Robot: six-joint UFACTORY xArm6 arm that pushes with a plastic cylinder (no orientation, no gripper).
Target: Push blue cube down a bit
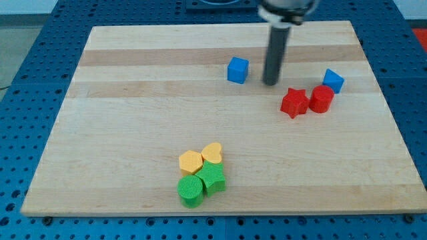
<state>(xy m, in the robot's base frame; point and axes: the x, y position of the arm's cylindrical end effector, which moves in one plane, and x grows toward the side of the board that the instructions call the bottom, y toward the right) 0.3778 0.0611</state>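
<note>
My tip [270,83], a bare rod with no fingers to open or hold anything, stands just right of the blue cube [237,70] near the bench [133,133] top, so I'd circle above it, then push gently downward.

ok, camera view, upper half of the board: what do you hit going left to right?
blue cube → my tip → red star → red cylinder → second blue block
</note>
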